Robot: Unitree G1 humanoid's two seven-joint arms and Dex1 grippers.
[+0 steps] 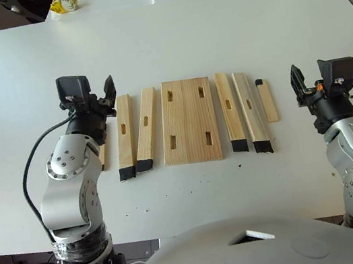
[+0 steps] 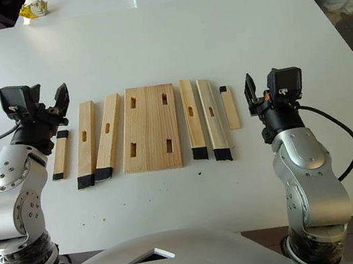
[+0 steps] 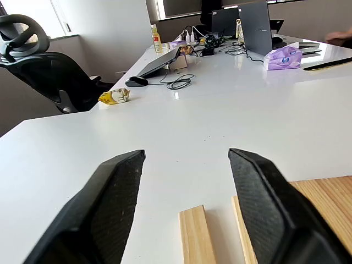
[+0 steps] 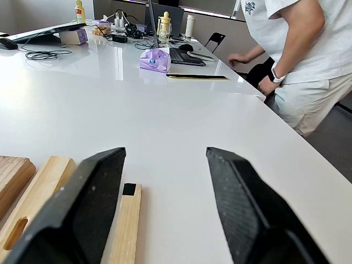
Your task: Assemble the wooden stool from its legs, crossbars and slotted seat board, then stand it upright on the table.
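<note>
On the white table (image 1: 165,31) the seat board (image 1: 188,121) lies flat, slots up, with the two left legs (image 1: 126,135) just beside it on one side, the two right legs (image 1: 230,112) just beside it on the other, and a short left crossbar (image 2: 61,154) and right crossbar (image 1: 266,99) beyond them. Left of the board, the left gripper (image 3: 187,157) hangs over the far ends of the outer pieces, fingers half open and holding nothing. Right of the board, past the right crossbar, the right gripper (image 4: 165,154) is likewise half open and empty.

seat board (image 2: 149,128) on table (image 2: 146,35), two legs (image 2: 88,144) each side, crossbars (image 2: 230,107) outermost
</note>
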